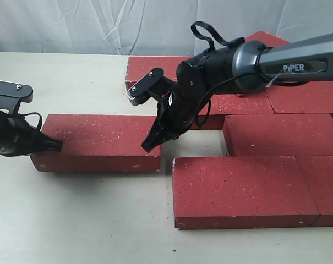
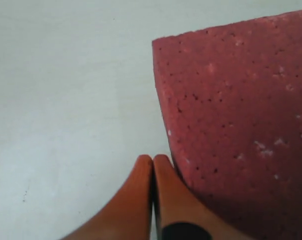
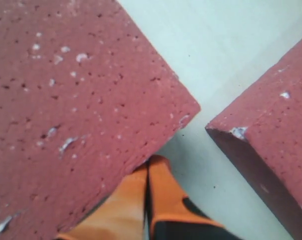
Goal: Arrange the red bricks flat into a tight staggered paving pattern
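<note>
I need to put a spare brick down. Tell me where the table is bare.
Bare table lies in front of the loose brick, left of the front brick; another bare patch lies behind the loose brick. Crowded: the right side, packed with bricks, and the narrow gap by the right gripper.

The rough dark-red paving bricks at three o'clock of the exterior view run off its edge, so their count cannot be told. The grey-and-black right arm hides part of the back row at one o'clock. The black left arm is cut off at nine o'clock.
</note>
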`<state>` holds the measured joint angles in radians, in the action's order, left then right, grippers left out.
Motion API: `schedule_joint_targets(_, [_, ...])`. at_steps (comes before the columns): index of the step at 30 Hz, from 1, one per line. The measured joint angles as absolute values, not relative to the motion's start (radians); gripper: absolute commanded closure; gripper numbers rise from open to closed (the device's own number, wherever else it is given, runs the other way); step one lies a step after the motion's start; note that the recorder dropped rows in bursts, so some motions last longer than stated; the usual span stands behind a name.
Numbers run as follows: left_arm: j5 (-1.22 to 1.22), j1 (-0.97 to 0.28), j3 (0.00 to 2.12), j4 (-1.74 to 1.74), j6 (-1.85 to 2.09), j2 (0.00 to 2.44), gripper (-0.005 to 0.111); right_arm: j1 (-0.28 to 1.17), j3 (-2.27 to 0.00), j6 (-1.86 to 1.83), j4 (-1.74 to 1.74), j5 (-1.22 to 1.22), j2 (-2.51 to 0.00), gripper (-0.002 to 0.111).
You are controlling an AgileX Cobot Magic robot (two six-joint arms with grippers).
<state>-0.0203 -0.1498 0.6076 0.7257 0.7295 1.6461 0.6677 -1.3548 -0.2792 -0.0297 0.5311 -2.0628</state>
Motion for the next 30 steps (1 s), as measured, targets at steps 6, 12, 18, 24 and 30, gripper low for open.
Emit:
schedule_joint_targets(6, [0.027, -0.153, 0.608, 0.728, 0.729, 1.650, 0.107, 0.672, -1.355, -0.279, 0.028, 0.566, -2.063, 0.109])
schedule_joint_targets(12, [0.037, -0.155, 0.608, 0.728, 0.727, 1.650, 0.107, 0.673, -1.357, -0.219, 0.167, 0.594, -2.063, 0.109])
schedule_joint_targets(18, [0.105, -0.152, 0.608, 0.667, 0.727, 1.651, 0.107, 0.673, -1.357, -0.203, 0.200, 0.687, -2.009, 0.109])
schedule_joint_targets(24, [0.190, -0.108, 0.639, 0.580, 0.723, 1.652, 0.107, 0.673, -1.357, -0.203, 0.196, 0.776, -1.884, 0.109])
schedule_joint_targets(30, [-0.132, -0.017, 0.781, 0.513, 0.722, 1.670, 0.107, 0.673, -1.336, -0.240, 0.162, 0.747, -1.866, 0.109])
